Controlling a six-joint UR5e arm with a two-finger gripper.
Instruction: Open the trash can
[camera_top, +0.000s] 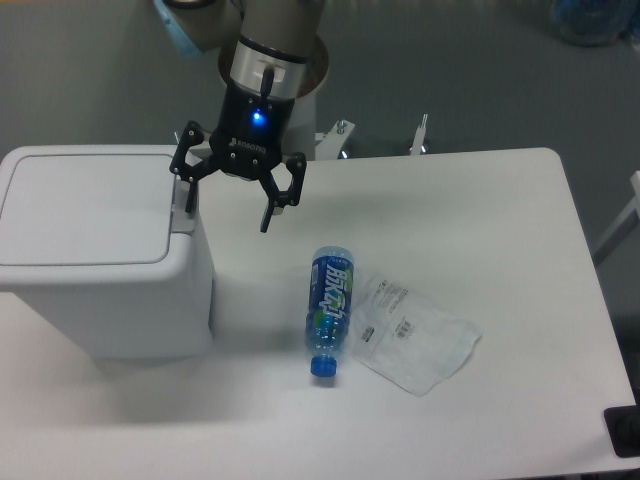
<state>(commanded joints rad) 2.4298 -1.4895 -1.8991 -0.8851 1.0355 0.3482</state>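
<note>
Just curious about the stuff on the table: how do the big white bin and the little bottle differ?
The trash can is far bigger than the bottle. The trash can stands upright with its lid shut; the bottle lies on its side, blue cap toward the camera. The trash can is plain white and boxy; the bottle is clear and round with a blue label. Both rest on the white table, with one finger of the tool at the trash can's lid button.

White table (500, 230) with rounded corners, seen from above. At the left edge, a large boxy white trash can (95, 250), lid shut flat. Near the middle, a clear plastic bottle (330, 310) on its side, blue label up, blue cap toward the near edge. Just right of the bottle, touching or nearly so, a flat crumpled clear plastic bag (415, 335) with printed labels.
</note>
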